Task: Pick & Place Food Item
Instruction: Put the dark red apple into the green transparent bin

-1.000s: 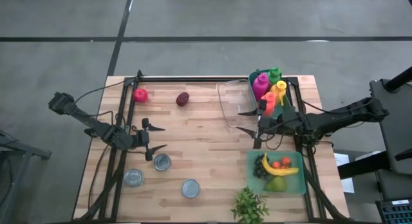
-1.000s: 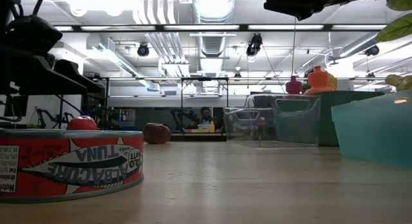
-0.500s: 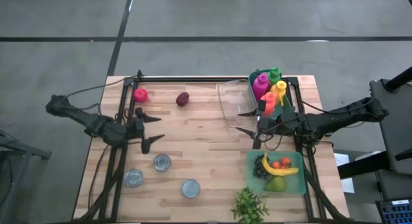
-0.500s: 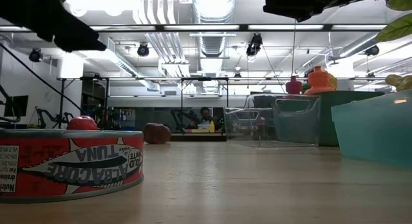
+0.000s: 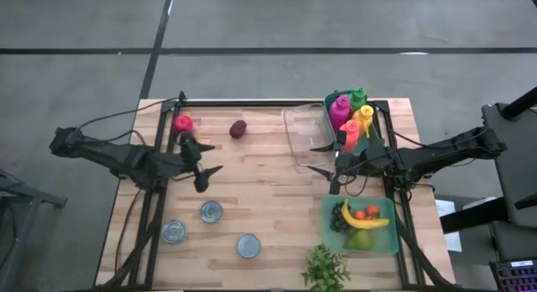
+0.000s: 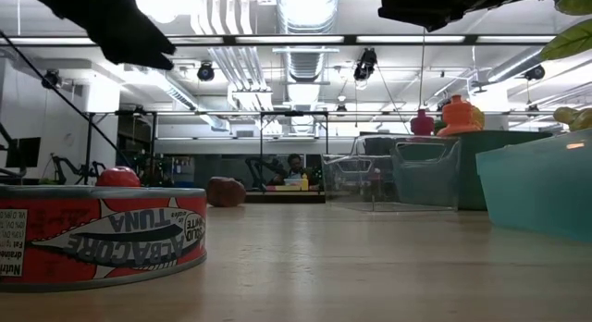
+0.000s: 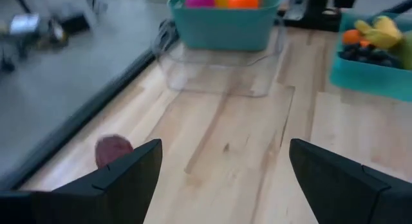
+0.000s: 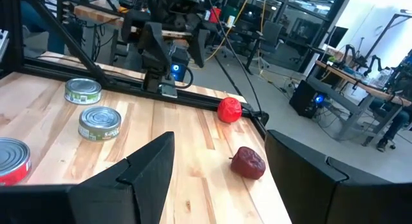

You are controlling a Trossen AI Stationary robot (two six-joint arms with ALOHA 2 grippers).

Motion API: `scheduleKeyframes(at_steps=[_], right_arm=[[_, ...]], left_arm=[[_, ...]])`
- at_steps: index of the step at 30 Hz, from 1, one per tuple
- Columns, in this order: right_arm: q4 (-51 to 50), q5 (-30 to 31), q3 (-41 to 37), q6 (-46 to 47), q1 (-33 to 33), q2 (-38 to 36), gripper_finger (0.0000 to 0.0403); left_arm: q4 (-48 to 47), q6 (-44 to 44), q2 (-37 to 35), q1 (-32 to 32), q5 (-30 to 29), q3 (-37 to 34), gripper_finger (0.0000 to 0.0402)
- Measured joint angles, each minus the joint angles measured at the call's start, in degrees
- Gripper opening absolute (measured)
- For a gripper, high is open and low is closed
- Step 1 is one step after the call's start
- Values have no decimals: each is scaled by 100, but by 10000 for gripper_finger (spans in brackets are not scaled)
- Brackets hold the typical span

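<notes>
Moved up the bench (image 5: 268, 191) since a second ago, the left gripper (image 5: 201, 166) now hovers with jaws open and empty, away from the cans (image 5: 211, 211). Just beyond it lies the dark red fruit (image 5: 238, 128), with a bright red fruit (image 5: 183, 122) nearby. The right gripper (image 5: 323, 158) waits with open jaws beside the clear container (image 5: 304, 132). Only the low view shows the tuna can's label (image 6: 102, 234); the high and left wrist views show the fruit tray (image 5: 362, 223).

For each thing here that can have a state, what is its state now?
left gripper: fingers open, empty, above the table
right gripper: fingers open, empty
clear bin: empty
teal bin: holds bottles
teal tray: holds fruit
three cans: upright, closed
</notes>
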Motion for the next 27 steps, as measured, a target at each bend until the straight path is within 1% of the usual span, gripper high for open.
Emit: scheduleKeyframes(at_steps=[3, 5, 10, 15, 17, 20, 22, 24, 27], right_arm=[[0, 1, 0, 0, -1, 0, 239], [0, 2, 0, 0, 0, 0, 239], [0, 0, 0, -1, 0, 0, 239], [0, 0, 0, 0, 0, -2, 239], [0, 1, 0, 0, 0, -2, 239], [0, 0, 0, 0, -1, -2, 239], [0, 1, 0, -1, 0, -2, 239], [2, 0, 0, 0, 0, -2, 239], [0, 1, 0, 0, -1, -2, 239]], left_arm=[[1, -384, 459, 295, 53, 190, 343], [2, -429, 750, 485, 89, 324, 343], [13, -333, 1478, 1021, 429, 644, 343], [18, -770, 2087, 1721, 684, 977, 343], [15, -646, 2304, 2102, 920, 1115, 343], [18, -188, 2662, 2737, 1673, 1302, 343], [29, -170, 2920, 3140, 2070, 1398, 343], [70, -313, 3170, 3479, 2220, 1432, 343], [349, -292, 3524, 3863, 2386, 1466, 343]])
